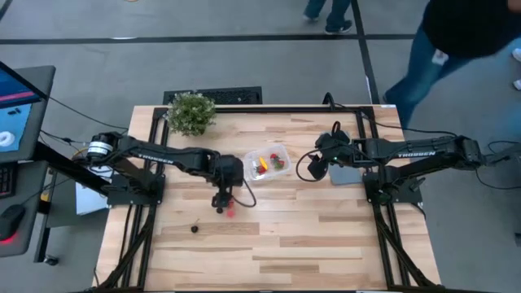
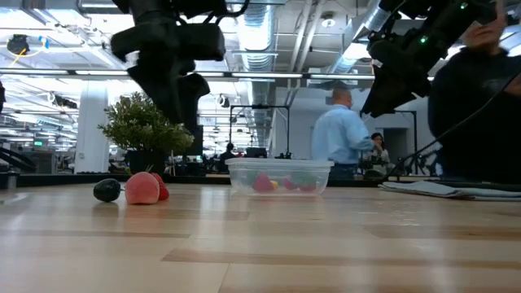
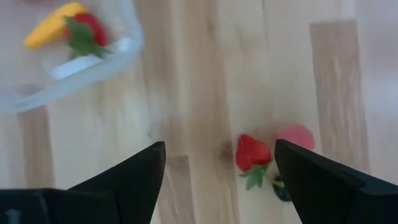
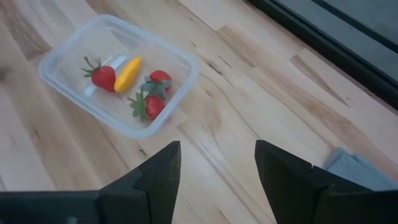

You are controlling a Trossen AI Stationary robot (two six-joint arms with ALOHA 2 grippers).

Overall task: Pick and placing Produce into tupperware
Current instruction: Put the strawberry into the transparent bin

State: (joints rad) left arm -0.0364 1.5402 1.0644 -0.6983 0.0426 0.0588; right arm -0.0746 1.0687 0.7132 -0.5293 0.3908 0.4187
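Observation:
The clear tupperware [image 1: 267, 161] stands mid-table and holds three red strawberries and the yellow-orange piece [image 4: 127, 73]. Outside it on the wood lie a red strawberry [image 3: 252, 152], a pinkish round piece [image 3: 296, 135] beside it, and a dark berry [image 1: 194, 229] nearer the table's near-left. My left gripper [image 3: 219, 144] hovers open above the loose strawberry, left of the tub; in the low view it [image 2: 183, 114] hangs clear over the pieces [image 2: 142, 187]. My right gripper [image 4: 217, 146] is open, held above the table right of the tub [image 4: 118, 74].
A bushy potted plant [image 1: 191, 112] stands at the far left corner. A flat grey cloth [image 1: 346, 173] lies under the right arm. People move on the floor beyond the far edge. Bare wood [image 1: 326, 236] spreads across the near half.

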